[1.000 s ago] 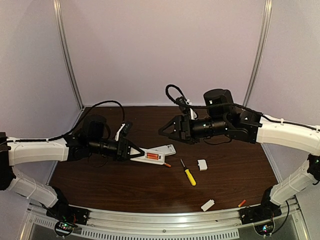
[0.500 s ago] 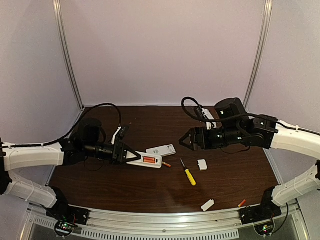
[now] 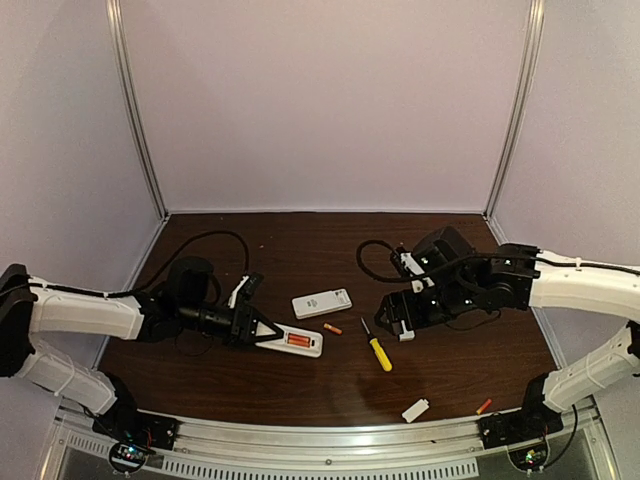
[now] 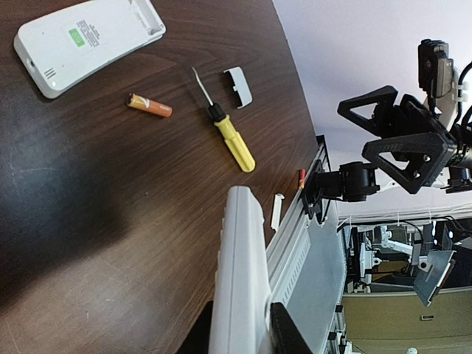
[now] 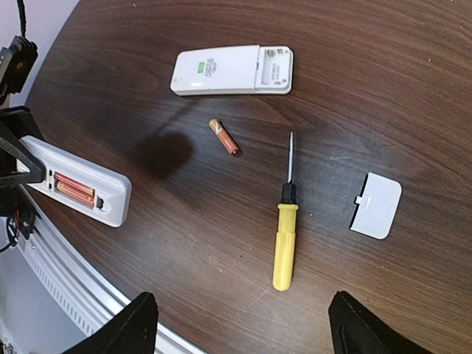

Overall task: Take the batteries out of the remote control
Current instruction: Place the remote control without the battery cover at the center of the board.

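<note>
- Two remotes. The held remote [image 3: 290,340] is in my left gripper [image 3: 265,331], its fingers closed narrow on its near end. The free remote [image 5: 232,71] lies flat on the table [image 5: 413,88], just beyond it.
- Four batteries. Two batteries in bay [image 5: 74,189] sit side by side in the held remote's open back. One loose battery [image 5: 223,137] lies on the table between the free remote and the screwdriver [image 5: 285,236]. One edge battery [image 3: 484,406] lies at the front rail, near my right arm's base.
- One screwdriver, with a yellow handle.
- Two covers. The far cover [image 5: 376,205] is just right of the screwdriver; the near cover [image 3: 415,410] is by the front rail.
- My right gripper [image 5: 242,313] hangs over the screwdriver area with its fingers spread wide, holding nothing.
- From above, the right gripper hides part of the far cover.
- My left wrist view shows the held remote edge-on, so the bay is hidden and its near end is cut off.
- My right wrist view cuts the fingers off at the bottom.
- The edge battery is tiny; I can't tell its ends.
</note>
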You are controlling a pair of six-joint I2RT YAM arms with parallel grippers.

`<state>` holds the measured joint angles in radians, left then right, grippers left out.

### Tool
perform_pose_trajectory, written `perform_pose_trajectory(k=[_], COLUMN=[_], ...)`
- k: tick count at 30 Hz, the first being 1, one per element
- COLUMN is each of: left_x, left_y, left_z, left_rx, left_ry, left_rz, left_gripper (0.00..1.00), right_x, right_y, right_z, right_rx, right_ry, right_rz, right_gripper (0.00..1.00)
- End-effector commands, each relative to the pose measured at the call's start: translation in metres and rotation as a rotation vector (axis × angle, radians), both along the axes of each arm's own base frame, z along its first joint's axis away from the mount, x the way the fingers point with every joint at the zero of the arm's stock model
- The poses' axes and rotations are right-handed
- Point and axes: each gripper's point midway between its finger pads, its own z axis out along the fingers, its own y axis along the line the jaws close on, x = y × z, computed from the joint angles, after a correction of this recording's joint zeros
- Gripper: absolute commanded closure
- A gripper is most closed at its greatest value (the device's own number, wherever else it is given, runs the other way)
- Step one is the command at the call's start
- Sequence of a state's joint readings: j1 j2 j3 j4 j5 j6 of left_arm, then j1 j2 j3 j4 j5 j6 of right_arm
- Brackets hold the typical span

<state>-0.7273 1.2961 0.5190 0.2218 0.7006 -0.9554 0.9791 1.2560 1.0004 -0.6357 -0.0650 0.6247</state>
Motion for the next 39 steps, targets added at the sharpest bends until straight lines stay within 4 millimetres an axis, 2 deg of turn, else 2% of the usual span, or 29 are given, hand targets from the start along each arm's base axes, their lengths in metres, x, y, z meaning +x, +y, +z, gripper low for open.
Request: perform_pose_trajectory(k=[1, 8, 13, 27, 30, 33, 34, 39], left_x=[0.000, -0.005, -0.010, -0.022, -0.023, -0.021, -0.021, -0.019], left_y=[-0.009, -0.013, -0.011, -0.003, -0.002, 0.002, 0.003, 0.010], left_z=[0.000, -0.029, -0.047, -0.077, -0.082, -0.089, -0.089, -0.089], left_rx=[-0.081, -0.065, -0.034, 0.025, 0.049, 0.114, 0.134, 0.202], left_ry=[-0.012, 0.057, 0.101, 0.179, 0.191, 0.179, 0.173, 0.145], left_rz=[-0.032, -0.050, -0.055, -0.065, -0.068, -0.073, -0.072, -0.068], left_gripper=[1.00, 1.00, 0.98, 0.54, 0.38, 0.06, 0.03, 0.03], right_x=[-0.010, -0.018, -0.022, -0.031, -0.030, -0.030, -0.030, -0.030], right_y=[-0.012, -0.013, -0.015, -0.014, -0.011, -0.009, -0.008, -0.005], right_z=[-0.036, -0.064, -0.076, -0.107, -0.110, -0.113, -0.113, -0.120], right_rx=[-0.150, -0.263, -0.311, -0.359, -0.358, -0.358, -0.358, -0.372], right_ry=[0.041, 0.065, 0.077, 0.122, 0.125, 0.126, 0.126, 0.123], right_rz=[-0.002, 0.013, 0.023, 0.059, 0.067, 0.076, 0.080, 0.114], right_gripper=[0.19, 0.19, 0.19, 0.19, 0.19, 0.19, 0.19, 0.19])
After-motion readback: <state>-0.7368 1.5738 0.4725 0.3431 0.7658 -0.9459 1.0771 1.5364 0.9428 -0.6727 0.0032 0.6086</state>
